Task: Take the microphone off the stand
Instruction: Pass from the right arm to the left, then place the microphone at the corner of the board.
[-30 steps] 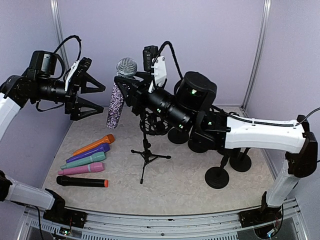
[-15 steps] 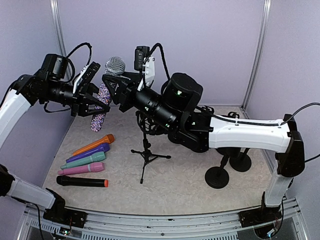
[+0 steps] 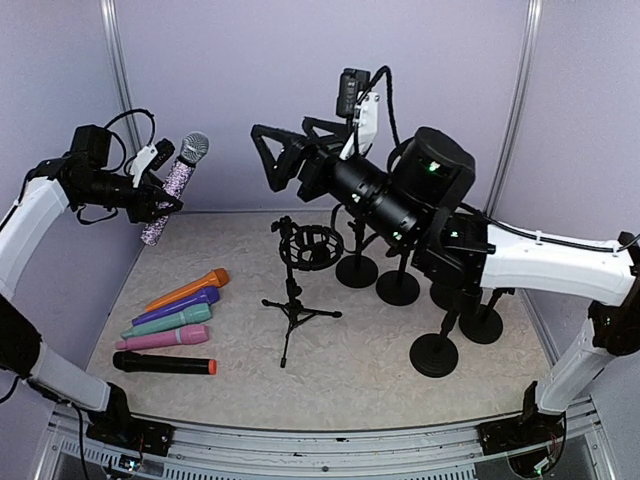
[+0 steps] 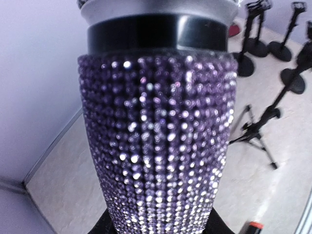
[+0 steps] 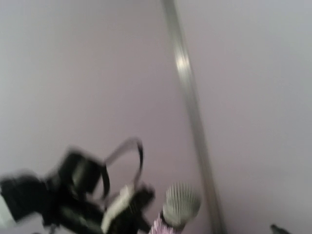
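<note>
Plainly, the microphone (image 4: pixel 156 146) wears purple rhinestones under a silver grille.

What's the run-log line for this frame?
left gripper: holds purple rhinestone microphone | right gripper: open, empty | tripod stand: empty

The tripod stand (image 3: pixel 297 300) sits pretty much in the middle of the table (image 3: pixel 360 400). Left of it, five spare mics (image 3: pixel 172 325) lie side by side in a row running front to back. Right of it and slightly behind, the other stands (image 3: pixel 436 352) cluster together. The microphone (image 3: pixel 180 172) is up in the left hand (image 3: pixel 160 203), far left and well apart from the tripod stand. The right hand (image 3: pixel 268 158) hangs above the tripod stand.
</note>
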You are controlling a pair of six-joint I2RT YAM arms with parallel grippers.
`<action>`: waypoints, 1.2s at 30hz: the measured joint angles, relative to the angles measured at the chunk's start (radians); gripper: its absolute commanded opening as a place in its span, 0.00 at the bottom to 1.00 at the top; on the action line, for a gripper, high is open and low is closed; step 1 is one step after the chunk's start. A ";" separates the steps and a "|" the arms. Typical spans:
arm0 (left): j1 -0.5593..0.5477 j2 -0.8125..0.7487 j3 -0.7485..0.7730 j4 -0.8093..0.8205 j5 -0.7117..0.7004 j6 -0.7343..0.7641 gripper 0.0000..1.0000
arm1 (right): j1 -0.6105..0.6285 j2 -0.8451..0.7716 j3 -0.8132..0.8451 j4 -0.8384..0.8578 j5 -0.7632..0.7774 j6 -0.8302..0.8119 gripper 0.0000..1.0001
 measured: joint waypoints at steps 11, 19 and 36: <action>0.133 0.351 -0.189 0.198 -0.465 0.145 0.09 | -0.002 -0.201 -0.105 -0.136 0.178 -0.036 1.00; 0.130 0.481 -0.248 0.365 -0.703 0.185 0.37 | -0.002 -0.215 -0.207 -0.262 0.251 -0.010 1.00; 0.080 0.528 -0.315 0.405 -0.760 0.254 0.60 | -0.002 -0.398 -0.316 -0.471 0.357 0.150 0.78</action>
